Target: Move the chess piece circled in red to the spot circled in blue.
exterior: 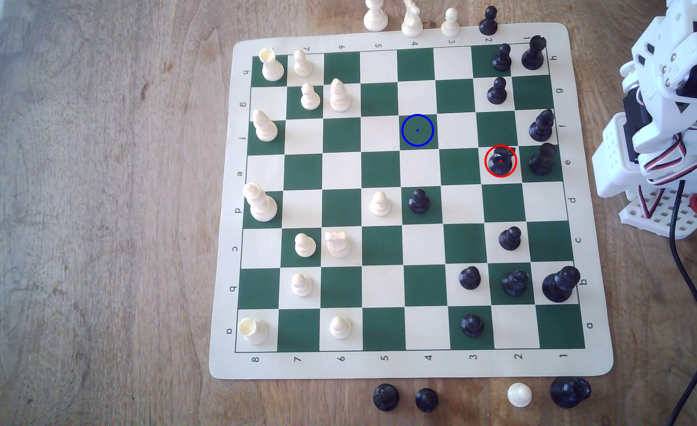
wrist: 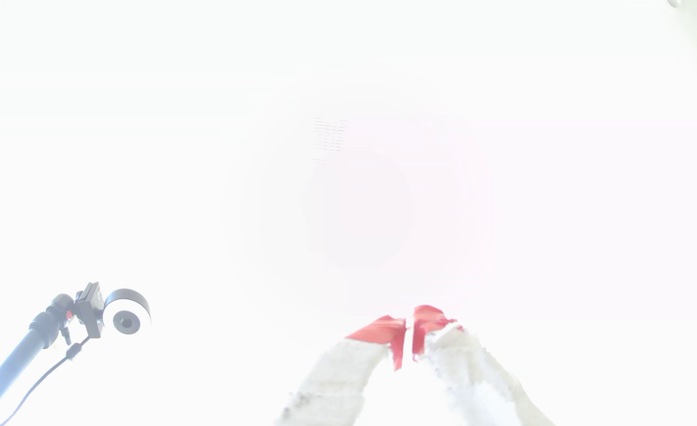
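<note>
The pincer (wrist: 408,331) pointed up into glare, its red-taped tips nearly pressed together with a thin slit between and nothing held; a camera on a pole (wrist: 125,317) stood beyond it. On the board (exterior: 410,364), the black knight (exterior: 501,160) sat in the red ring, its head hard to make out. The blue-ringed spot (exterior: 417,130) lay leftward in the exterior view, bare. The arm (exterior: 674,102) was cut off at the exterior view's right edge.
</note>
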You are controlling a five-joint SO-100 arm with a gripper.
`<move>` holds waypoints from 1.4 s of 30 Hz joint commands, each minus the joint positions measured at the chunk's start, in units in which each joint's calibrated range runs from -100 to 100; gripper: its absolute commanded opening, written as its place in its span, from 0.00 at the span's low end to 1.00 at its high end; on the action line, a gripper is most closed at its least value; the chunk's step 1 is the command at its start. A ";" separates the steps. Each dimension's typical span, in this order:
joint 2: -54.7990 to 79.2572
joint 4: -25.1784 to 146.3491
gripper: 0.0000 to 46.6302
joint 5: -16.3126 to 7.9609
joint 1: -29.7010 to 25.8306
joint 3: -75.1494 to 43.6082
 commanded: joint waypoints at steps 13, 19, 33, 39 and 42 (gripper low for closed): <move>-0.03 45.02 0.00 -0.05 5.05 -8.89; 0.06 75.57 0.00 -0.15 4.42 -20.95; 0.06 124.14 0.02 -0.93 4.19 -40.62; 4.73 132.17 0.02 -8.06 0.83 -46.88; 9.65 135.52 0.00 -12.84 0.28 -50.68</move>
